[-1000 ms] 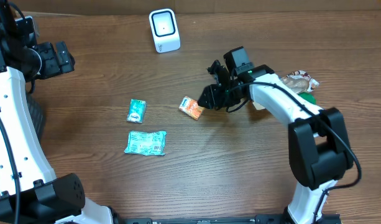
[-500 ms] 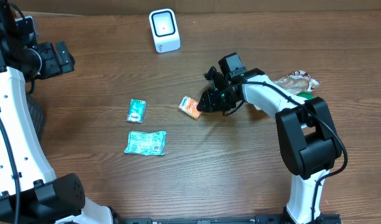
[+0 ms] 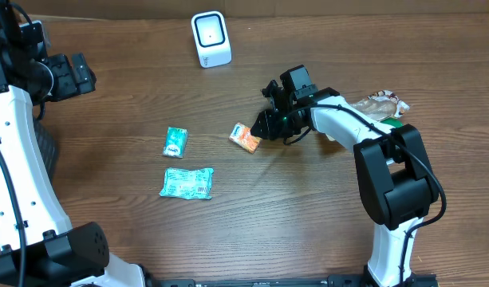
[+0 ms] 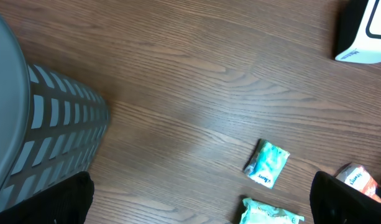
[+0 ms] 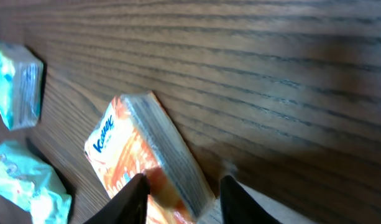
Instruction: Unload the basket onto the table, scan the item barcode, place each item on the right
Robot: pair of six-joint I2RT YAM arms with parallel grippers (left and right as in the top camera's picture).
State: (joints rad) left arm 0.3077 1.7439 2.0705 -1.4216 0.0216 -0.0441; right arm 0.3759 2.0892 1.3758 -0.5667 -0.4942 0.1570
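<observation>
Left gripper [image 3: 78, 74] sits far left, jaws wide; right arm reaches left, right gripper [image 3: 258, 132] low, jaws partly apart.

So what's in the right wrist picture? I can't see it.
An orange Kleenex tissue pack lies on a wooden table, with the jaws either side of its near end. A teal pack and a teal pouch peek in at left.

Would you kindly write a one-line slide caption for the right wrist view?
Right gripper straddles an orange Kleenex pack lying on the wooden table, teal packets at left.
</observation>
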